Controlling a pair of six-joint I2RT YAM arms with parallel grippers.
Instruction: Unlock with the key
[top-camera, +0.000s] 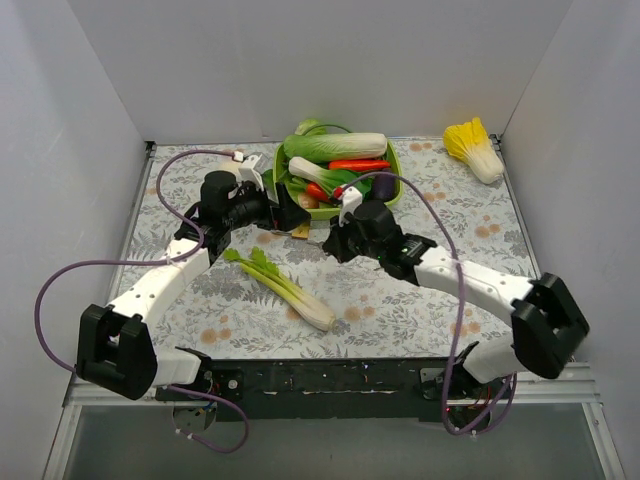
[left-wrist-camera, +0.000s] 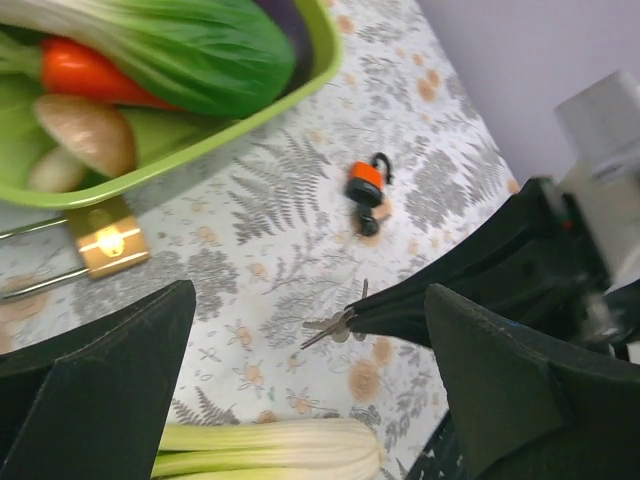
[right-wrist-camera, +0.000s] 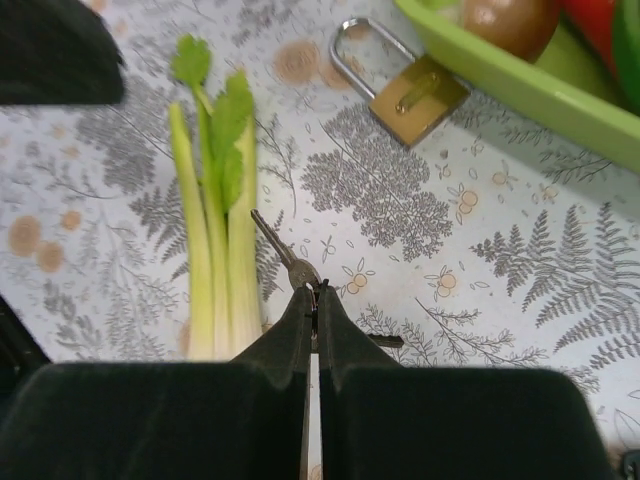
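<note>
My right gripper (right-wrist-camera: 312, 296) is shut on a small bunch of metal keys (right-wrist-camera: 284, 254), one blade pointing forward well above the patterned cloth. The keys also show in the left wrist view (left-wrist-camera: 335, 324), sticking out of the right gripper's fingers (left-wrist-camera: 450, 290). A brass padlock (right-wrist-camera: 410, 95) with a silver shackle lies flat by the green basket (right-wrist-camera: 520, 85); it also shows in the left wrist view (left-wrist-camera: 108, 240). A small red padlock (left-wrist-camera: 366, 184) lies on the cloth farther off. My left gripper (left-wrist-camera: 310, 390) is open and empty, near the brass padlock (top-camera: 300, 231).
The green basket (top-camera: 390, 195) holds toy vegetables at the back centre. A celery stalk (top-camera: 280, 285) lies on the cloth in front of both grippers, close to the keys (right-wrist-camera: 215, 230). A yellow cabbage (top-camera: 475, 150) lies at the back right. White walls enclose the table.
</note>
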